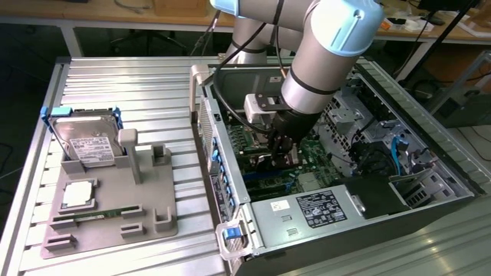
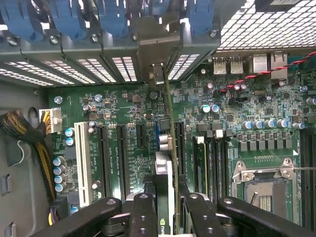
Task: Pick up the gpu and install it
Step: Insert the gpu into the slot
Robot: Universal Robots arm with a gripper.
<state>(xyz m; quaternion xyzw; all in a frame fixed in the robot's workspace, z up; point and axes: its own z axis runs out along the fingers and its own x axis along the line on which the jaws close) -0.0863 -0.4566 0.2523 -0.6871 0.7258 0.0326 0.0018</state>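
On the exterior view's left, the hard drive [image 1: 86, 141] sits idle in its grey holder [image 1: 115, 213] on the table [image 1: 138, 75]. Moving right, the gripper [image 1: 281, 150] is down inside the computer case [image 1: 368, 201], jaws clenched on the gpu [image 2: 168, 163], held edge-on over the motherboard [image 2: 123, 108] slots. It looks stiff, light and fragile, so best gripped by its flat faces

A ribbed metal table [image 1: 115, 80] stands before wooden workbenches [image 1: 92, 11].

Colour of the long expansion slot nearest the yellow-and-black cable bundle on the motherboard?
White; the white long expansion slot stands out among black slots on the green motherboard, best in the wrist view.
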